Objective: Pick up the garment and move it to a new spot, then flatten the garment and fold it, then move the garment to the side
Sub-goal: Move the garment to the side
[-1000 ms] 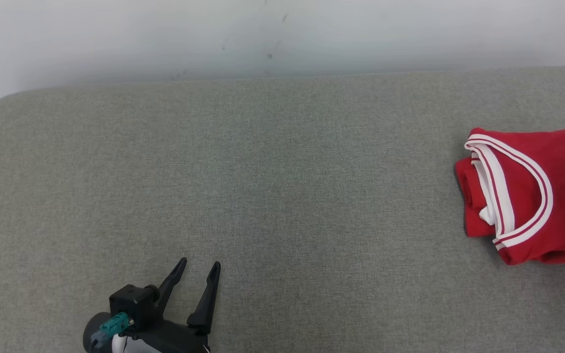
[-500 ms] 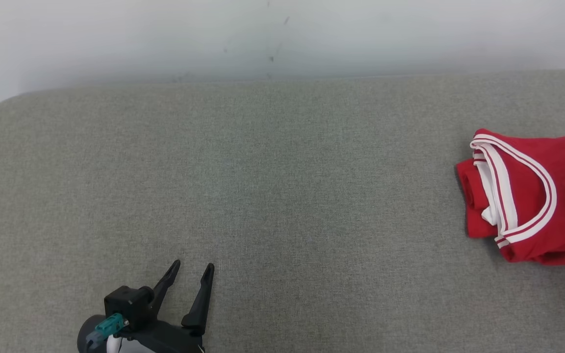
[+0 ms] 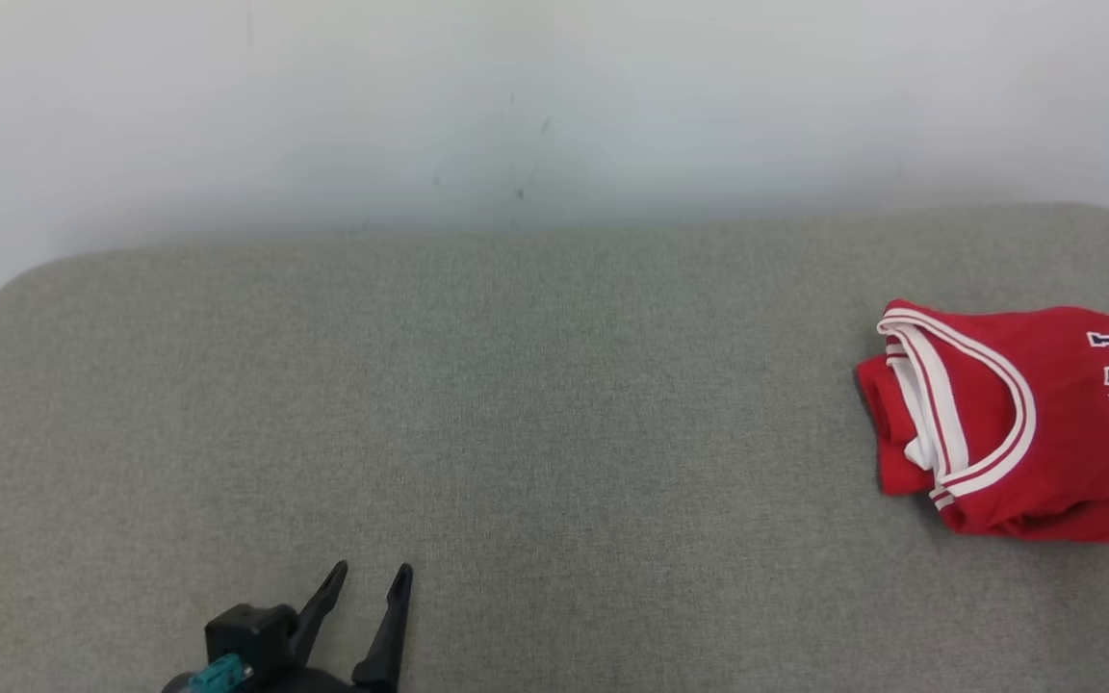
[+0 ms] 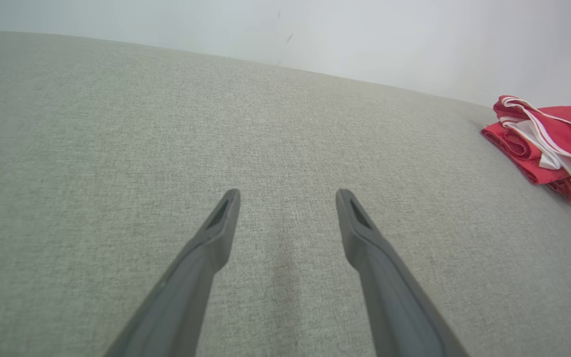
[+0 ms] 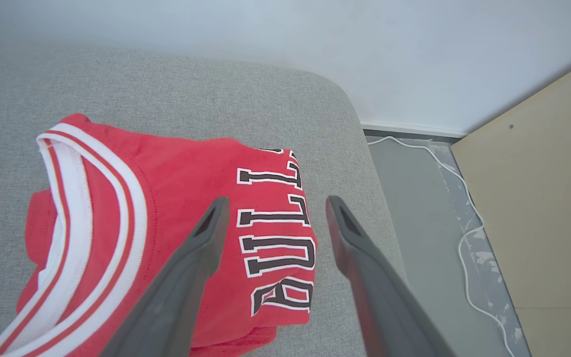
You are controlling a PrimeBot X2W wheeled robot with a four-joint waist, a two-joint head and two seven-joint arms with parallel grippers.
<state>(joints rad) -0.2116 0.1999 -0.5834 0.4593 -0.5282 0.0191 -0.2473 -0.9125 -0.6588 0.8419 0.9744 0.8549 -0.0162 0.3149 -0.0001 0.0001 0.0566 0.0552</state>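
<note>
the folded red garment (image 3: 1007,423) lies at the bench's (image 3: 516,404) right edge, seemingly set aside, the right hand (image 5: 275,201) open above it and the left hand (image 3: 371,570) open, idle.

Illumination is bright, even and diffuse in all three views, with no glare or blown highlights. In the left wrist view, a faint soft shadow lies on the grey padded surface (image 4: 117,124), between and just beyond the fingertips of the left gripper (image 4: 288,196). The fingers (image 4: 176,307) blur toward the bottom edge, while the weave ahead of them stays sharp. The surface's far edge bows slightly, a wide-angle effect. In the right wrist view, the red jersey (image 5: 166,188) beneath the right gripper (image 5: 275,203) is crisp and its lettering legible. A narrow dark shadow lines the jersey's edge nearest the gripper base. In the head view, the wall (image 3: 516,96) dims softly toward the surface.
</note>
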